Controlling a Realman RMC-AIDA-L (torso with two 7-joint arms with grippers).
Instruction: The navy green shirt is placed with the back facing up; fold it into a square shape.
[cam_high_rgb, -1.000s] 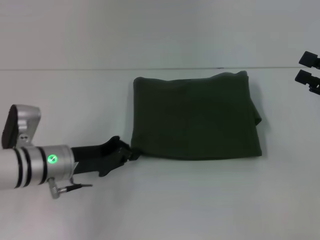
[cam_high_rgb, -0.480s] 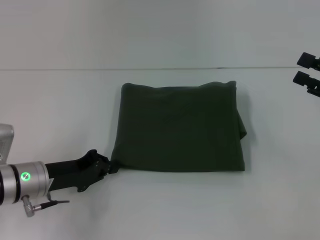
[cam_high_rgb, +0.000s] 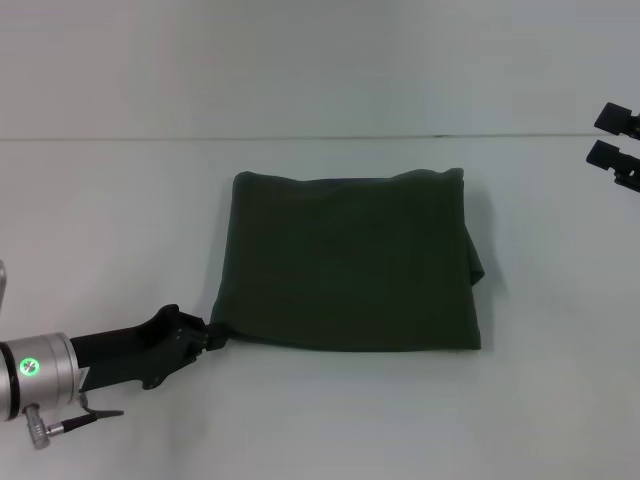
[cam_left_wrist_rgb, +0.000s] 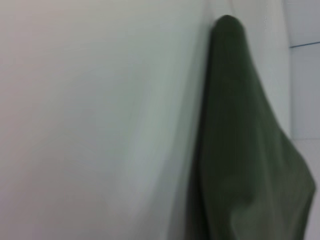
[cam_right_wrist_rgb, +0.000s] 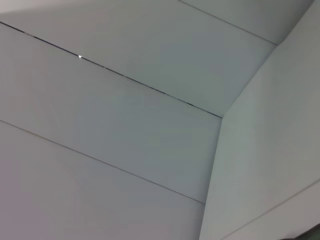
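Note:
The navy green shirt (cam_high_rgb: 350, 260) lies folded into a rough rectangle in the middle of the white table. My left gripper (cam_high_rgb: 212, 335) is shut on the shirt's near left corner, low over the table. In the left wrist view the shirt (cam_left_wrist_rgb: 245, 150) fills one side as a dark olive fold running away from the camera. My right gripper (cam_high_rgb: 615, 145) hangs parked at the far right edge, away from the cloth, its two fingers apart and holding nothing.
The white table (cam_high_rgb: 330, 420) spreads around the shirt, and its far edge (cam_high_rgb: 150, 138) meets a pale wall. The right wrist view holds mostly white panels, with a sliver of the dark shirt in the bottom right corner.
My left arm has drawn back toward the near left, dragging the folded shirt with it by the corner. The right arm has stayed put.

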